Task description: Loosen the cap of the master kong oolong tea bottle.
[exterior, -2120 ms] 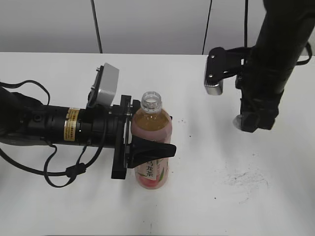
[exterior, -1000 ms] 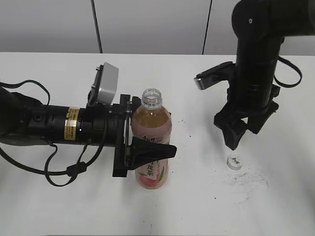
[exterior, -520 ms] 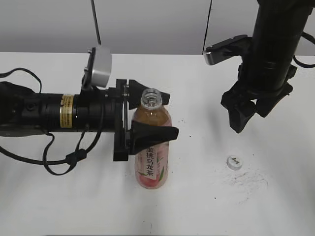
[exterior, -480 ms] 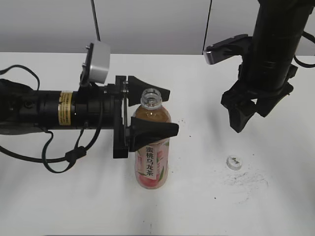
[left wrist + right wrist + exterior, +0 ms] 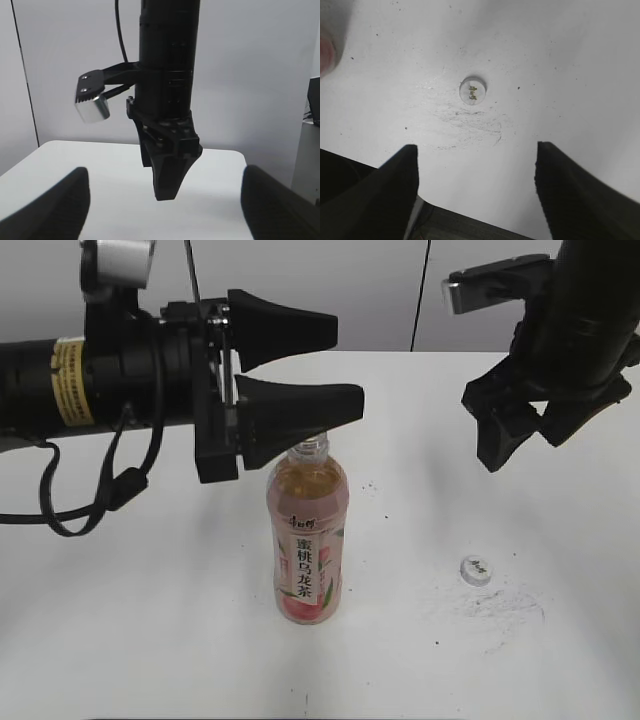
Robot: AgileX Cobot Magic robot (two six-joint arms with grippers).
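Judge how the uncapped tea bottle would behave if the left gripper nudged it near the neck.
The bottle is tall on a narrow base, so a high nudge would probably tip it. Its mouth is open, the cap lying on the table, so tea would likely spill. Nearly full, it probably feels heavy.

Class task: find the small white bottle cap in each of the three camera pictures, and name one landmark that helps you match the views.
Exterior view: the cap lies on the table, lower right, apart from the bottle.
Left wrist view: not in it.
Right wrist view: the cap sits upper centre, dark mark facing up.
Shared landmark: the grey scuff marks on the table beside the cap.
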